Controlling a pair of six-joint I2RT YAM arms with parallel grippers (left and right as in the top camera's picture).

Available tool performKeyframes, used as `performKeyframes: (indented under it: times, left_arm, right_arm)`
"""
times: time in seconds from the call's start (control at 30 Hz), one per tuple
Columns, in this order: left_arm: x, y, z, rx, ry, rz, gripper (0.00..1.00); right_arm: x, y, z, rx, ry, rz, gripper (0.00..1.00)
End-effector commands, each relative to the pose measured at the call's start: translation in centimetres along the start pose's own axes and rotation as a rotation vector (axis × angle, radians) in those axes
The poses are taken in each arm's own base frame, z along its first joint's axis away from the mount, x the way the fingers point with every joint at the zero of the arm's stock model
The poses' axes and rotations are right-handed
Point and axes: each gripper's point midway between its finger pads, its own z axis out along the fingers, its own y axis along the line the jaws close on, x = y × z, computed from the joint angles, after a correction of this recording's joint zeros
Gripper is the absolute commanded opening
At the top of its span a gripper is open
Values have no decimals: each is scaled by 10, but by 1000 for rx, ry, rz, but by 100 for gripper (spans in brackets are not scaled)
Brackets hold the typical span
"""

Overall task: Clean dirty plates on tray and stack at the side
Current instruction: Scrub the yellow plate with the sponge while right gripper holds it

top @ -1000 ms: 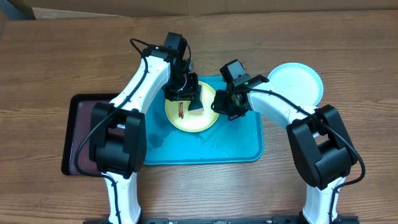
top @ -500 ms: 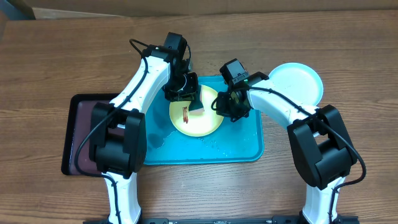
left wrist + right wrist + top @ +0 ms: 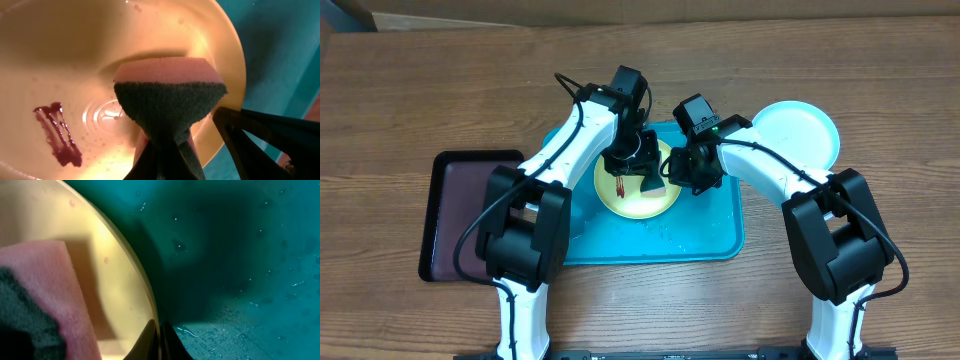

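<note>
The yellow-green plate (image 3: 632, 197) lies on the teal tray (image 3: 710, 235) and bears a dark red smear (image 3: 619, 187). The smear also shows in the left wrist view (image 3: 56, 134). My left gripper (image 3: 645, 172) is shut on a pink and dark green sponge (image 3: 170, 97) pressed onto the yellow-green plate (image 3: 90, 60). My right gripper (image 3: 676, 170) is shut on the plate's right rim (image 3: 152, 315), one finger on each side. The pale blue plate (image 3: 798, 132) lies on the table to the right of the tray.
A dark maroon tray (image 3: 448, 215) lies left of the teal tray, partly under my left arm. The teal tray's floor (image 3: 250, 280) is wet with water drops. Bare wooden table (image 3: 640, 300) lies in front.
My left gripper has carried the sponge to the right across the plate, away from the smear. The plate has shifted slightly right. My right gripper has stayed on the rim.
</note>
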Motion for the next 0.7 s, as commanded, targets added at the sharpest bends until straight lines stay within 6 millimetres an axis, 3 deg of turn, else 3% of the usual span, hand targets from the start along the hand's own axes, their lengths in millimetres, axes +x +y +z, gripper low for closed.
performKeyframes:
  times: [0.0, 0.4, 0.53, 0.67]
  left_arm:
    - [-6, 18, 1, -92, -39, -101, 4]
    - [7, 70, 30, -272, -61, -140, 4]
    - [5, 109, 16, -493, -119, -135, 4]
    - [0, 128, -5, -604, -141, -143, 4]
  right_arm:
    - [-7, -1, 2, 24, -22, -8, 4]
    - [-7, -1, 2, 24, -23, -8, 4]
    - [-7, -1, 2, 24, -23, -8, 4]
    - [-7, -1, 2, 24, -22, -8, 4]
